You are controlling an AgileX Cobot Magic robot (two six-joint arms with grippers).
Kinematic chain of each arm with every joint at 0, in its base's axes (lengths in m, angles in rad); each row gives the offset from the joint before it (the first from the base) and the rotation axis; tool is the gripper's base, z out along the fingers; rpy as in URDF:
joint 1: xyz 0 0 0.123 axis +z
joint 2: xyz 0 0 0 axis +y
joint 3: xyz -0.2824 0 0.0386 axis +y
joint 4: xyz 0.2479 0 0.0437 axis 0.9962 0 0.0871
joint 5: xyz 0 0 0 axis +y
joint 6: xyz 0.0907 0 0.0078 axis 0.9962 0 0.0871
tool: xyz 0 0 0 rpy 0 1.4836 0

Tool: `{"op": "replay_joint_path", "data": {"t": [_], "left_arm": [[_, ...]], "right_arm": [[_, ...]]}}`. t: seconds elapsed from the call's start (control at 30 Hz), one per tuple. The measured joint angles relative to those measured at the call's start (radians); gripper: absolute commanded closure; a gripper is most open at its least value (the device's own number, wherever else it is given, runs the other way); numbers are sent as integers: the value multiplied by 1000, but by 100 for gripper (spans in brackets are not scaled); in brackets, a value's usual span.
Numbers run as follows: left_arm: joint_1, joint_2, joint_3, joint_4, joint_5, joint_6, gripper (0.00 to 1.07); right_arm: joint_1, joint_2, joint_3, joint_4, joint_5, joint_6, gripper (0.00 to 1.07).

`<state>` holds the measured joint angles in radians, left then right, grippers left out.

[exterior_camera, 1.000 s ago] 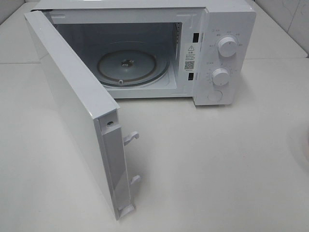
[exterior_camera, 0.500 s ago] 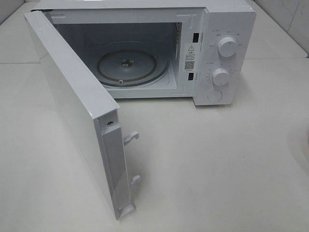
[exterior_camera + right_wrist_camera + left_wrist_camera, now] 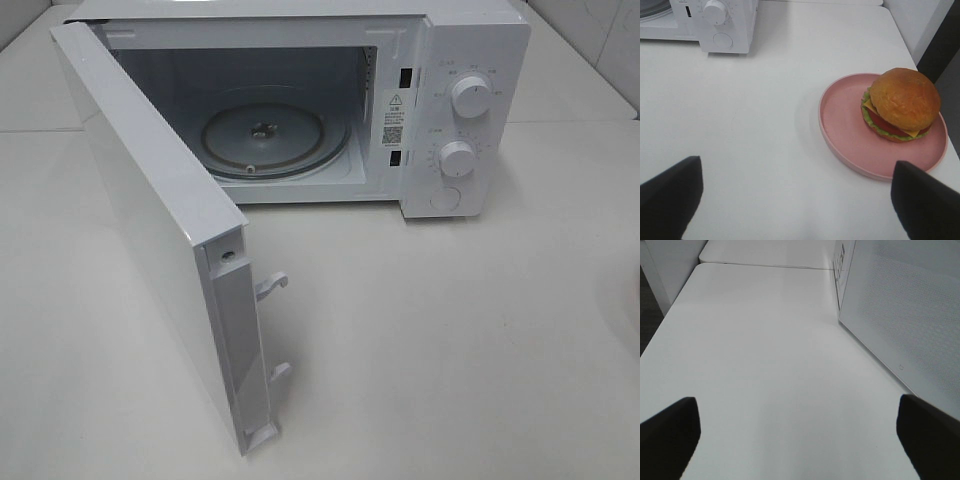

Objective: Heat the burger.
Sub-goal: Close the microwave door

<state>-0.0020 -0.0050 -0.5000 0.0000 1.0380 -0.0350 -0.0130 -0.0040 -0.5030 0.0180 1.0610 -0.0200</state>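
White microwave [image 3: 300, 100] at the far middle of a pale table [image 3: 450, 340], seen from a high camera. Door [image 3: 150, 220] swung fully open toward the near left, latch hooks showing on its near edge. Glass turntable [image 3: 265, 140] inside, bare. Two round dials and a button on the control panel [image 3: 458, 120] at the right of the oven. No arm visible in this high view.

From the right wrist camera: burger [image 3: 901, 104] with a glossy bun, cheese, tomato and lettuce, sitting toward one side of a pink plate [image 3: 840, 120]. Plate on the table to the right of the microwave, well apart from it, out of the high view's frame but for a faint pinkish edge at far right. Right gripper [image 3: 797, 200] spread wide, empty, dark fingertips [image 3: 670, 195] at both lower corners of the picture, hovering near the plate without touching it.

From the left wrist camera: left gripper [image 3: 800, 435] also spread wide and empty, above bare table just beside the outer face of the open door.

Likely step: the very start, oven ready, burger not yet picked up. Next move probably for the right arm: down to the plate rim, a firm pinch there, then a level carry leftward through the opening onto the turntable, clear of the door.
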Motion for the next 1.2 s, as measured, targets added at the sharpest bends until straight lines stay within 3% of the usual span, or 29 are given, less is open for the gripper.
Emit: {"op": "replay_joint_path", "data": {"t": [1.2], "left_arm": [[0,0,0,0,0,0,6]], "right_arm": [[0,0,0,0,0,3,8]]}}
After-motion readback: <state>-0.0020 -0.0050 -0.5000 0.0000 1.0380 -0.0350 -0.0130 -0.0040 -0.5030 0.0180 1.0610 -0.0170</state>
